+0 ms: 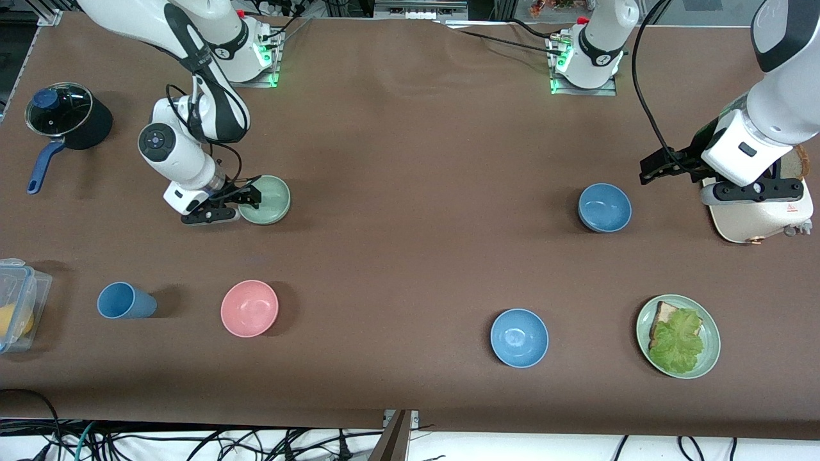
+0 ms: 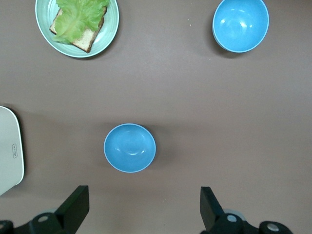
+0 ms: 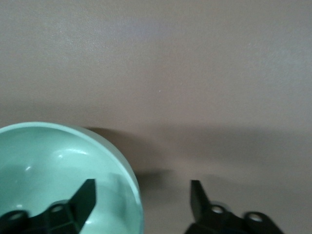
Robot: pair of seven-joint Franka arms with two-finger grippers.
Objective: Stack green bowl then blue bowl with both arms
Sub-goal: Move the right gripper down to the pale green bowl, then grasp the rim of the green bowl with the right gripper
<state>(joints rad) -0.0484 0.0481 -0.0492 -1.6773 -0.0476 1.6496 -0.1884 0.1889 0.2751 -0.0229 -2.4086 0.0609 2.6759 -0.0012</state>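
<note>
The green bowl (image 1: 272, 202) sits upright on the brown table at the right arm's end. My right gripper (image 1: 248, 195) is open and down at its rim. In the right wrist view one finger (image 3: 85, 200) is inside the green bowl (image 3: 48, 161) and the other is outside it. The blue bowl (image 1: 604, 207) sits at the left arm's end. My left gripper (image 1: 648, 169) is open and empty, up in the air beside that bowl. In the left wrist view the blue bowl (image 2: 129, 147) lies just past the open left gripper (image 2: 144, 204).
A sky-blue bowl (image 1: 519, 337) and a plate (image 1: 711, 352) with bread and lettuce lie nearer the front camera. A white toaster (image 1: 756, 214) stands under the left arm. A pink bowl (image 1: 249, 308), blue cup (image 1: 125, 301), plastic box (image 1: 16, 304) and black pot (image 1: 64, 118) are at the right arm's end.
</note>
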